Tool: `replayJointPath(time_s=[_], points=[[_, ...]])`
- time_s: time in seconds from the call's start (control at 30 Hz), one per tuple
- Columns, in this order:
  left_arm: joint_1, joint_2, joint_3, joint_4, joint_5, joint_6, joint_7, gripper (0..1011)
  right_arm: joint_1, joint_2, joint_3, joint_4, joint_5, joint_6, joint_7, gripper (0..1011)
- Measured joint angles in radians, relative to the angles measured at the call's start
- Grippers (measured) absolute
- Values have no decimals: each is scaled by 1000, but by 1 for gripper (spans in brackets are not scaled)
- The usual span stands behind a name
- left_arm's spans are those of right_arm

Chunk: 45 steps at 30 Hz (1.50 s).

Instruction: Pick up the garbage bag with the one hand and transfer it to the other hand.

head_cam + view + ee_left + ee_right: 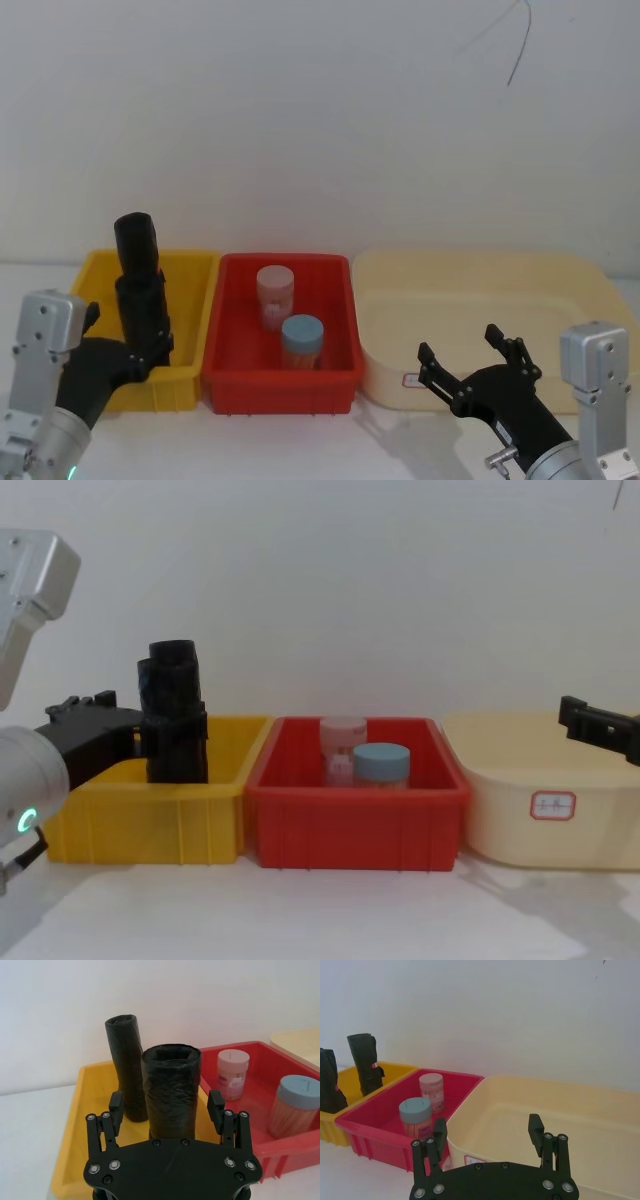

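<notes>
Fingers [216, 1105] of L gripper [166, 1107] are spread wide, one each side of the bag [170, 1085], w/ a gap showing on both sides: straddling it, not yet clamped. Bag stands upright in the yellow bin [75, 1125], toward its front. A 2nd roll [124, 1060] stands just behind, leaning a bit.

L gripper reaches in from the bin's front, low-to-mid on the roll. That's prob. so the fingers can shut across the round body and leave the upper part free for the other side to take. Bin's front wall lies below the fingers, so they clear it.

R gripper [487, 1132] hangs over the front of the cream bin [545, 1105], fingers apart too, holding nothing. Looks parked there ready for the handover.

Red bin [225, 340], w/ blue-lid jar [301, 342] and pink-lid jar [275, 292], sits between the two grippers, so the transfer prob. has to pass above it. All bins are on the white bench [300, 440].

Step in hand, I'd say: close on the bag, then lift straight up. A tilt could knock the 2nd roll.
</notes>
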Motion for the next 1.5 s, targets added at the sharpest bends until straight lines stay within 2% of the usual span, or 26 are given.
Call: replayJointPath(time_s=[0.5,0.73,1.07,1.5], points=[[-84,-37,7,112,14,-3,-32,1002,0,0,0,0,0,0,0,1000],[-116,-50,11,153,16,-7,-60,864,0,0,0,0,0,0,0,999],[-132,-57,9,163,13,-5,-86,580,0,0,0,0,0,0,0,999],[-141,-66,-12,95,4,-9,-105,481,0,0,0,0,0,0,0,1000]])
